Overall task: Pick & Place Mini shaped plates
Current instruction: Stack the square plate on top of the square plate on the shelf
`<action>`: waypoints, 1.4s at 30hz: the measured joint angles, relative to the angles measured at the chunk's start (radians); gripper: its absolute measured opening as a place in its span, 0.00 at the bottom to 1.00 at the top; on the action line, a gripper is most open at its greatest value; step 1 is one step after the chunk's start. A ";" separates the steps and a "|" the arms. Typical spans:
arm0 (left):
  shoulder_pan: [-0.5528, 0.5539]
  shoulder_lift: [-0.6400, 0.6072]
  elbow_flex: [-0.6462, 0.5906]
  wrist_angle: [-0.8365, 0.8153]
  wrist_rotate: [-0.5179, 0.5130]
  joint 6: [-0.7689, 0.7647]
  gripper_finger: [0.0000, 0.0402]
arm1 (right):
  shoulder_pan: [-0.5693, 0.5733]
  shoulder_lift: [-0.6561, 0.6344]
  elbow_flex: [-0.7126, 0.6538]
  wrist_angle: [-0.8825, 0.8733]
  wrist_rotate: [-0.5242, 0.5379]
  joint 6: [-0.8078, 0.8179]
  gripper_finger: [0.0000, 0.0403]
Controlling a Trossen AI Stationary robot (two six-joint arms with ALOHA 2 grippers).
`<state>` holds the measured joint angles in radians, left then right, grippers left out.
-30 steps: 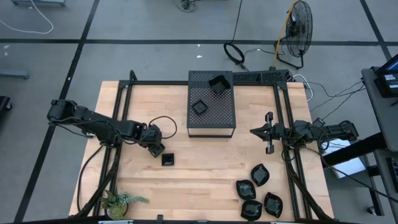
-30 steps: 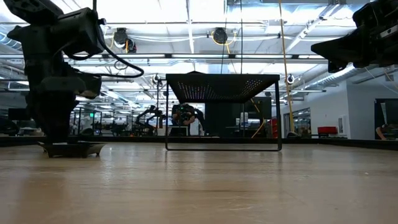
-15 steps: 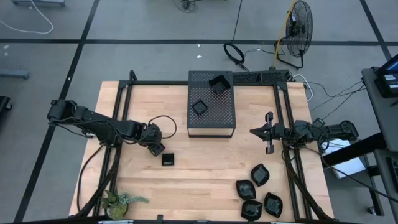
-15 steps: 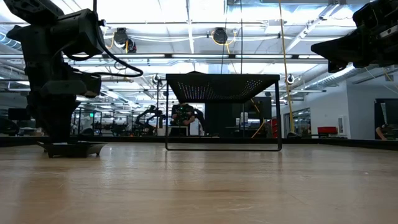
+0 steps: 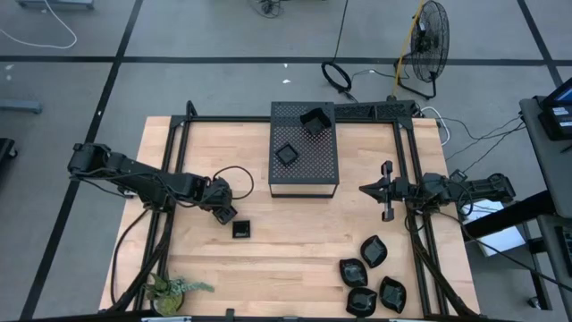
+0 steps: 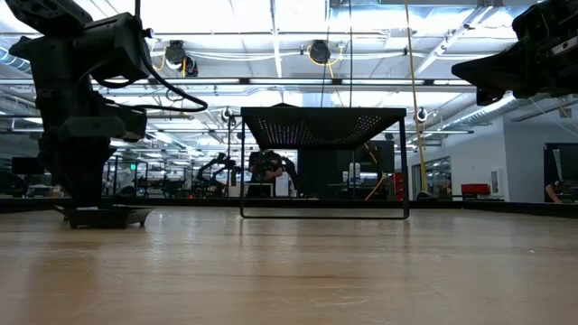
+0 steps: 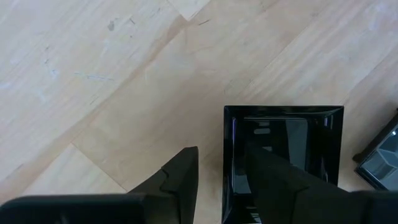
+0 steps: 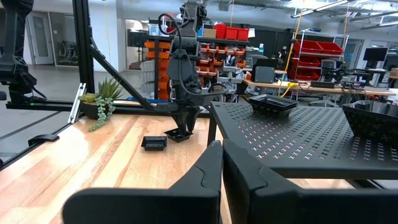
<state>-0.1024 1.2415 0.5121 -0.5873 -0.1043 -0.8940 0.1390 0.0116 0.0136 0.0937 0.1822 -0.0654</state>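
Left end effector (image 5: 225, 214) was down at the wooden surface (image 5: 295, 250), its two dark fingers (image 7: 180, 177) straddling one wall of a square mini plate (image 7: 283, 152): one finger outside the rim, the other inside the dish, the jaws narrowed around that wall. Whether they were truly pinching it or only bracketing it could not be told for sure, but the low view showed the plate resting flat on the surface beneath the arm, not lifted. Across the preceding second nothing had shifted: the arm, the plate and the jaw spacing matched the earlier pictures, so the motion seemed to have paused at the grasp, with the lift probably still to come. A second square plate (image 5: 241, 230) lay just beside the first, toward the front edge. Two plates (image 5: 314, 121) already sat on the black perforated box (image 5: 304, 174) at the middle of the surface, which suggested that was the drop point and that the job was only partly done. Four leaf-shaped plates (image 5: 366, 273) were clustered near the front right corner, untouched. Right end effector (image 5: 386, 190) hung closed, holding nothing, at the right side well apart from those plates, waiting. A small green plant (image 5: 174, 289) stood at the front left corner.
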 joint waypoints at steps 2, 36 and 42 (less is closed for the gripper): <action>0.000 0.000 0.000 0.000 0.000 0.000 0.33 | 0.000 0.000 0.000 0.000 0.000 0.000 0.00; 0.000 0.000 0.062 0.013 -0.019 0.063 0.03 | 0.000 0.000 0.000 0.000 0.000 0.000 0.00; 0.001 0.000 0.145 0.010 -0.055 0.130 0.02 | 0.000 0.000 0.000 0.000 0.000 0.000 0.00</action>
<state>-0.1017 1.2415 0.6569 -0.5769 -0.1597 -0.7643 0.1390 0.0113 0.0139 0.0940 0.1822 -0.0654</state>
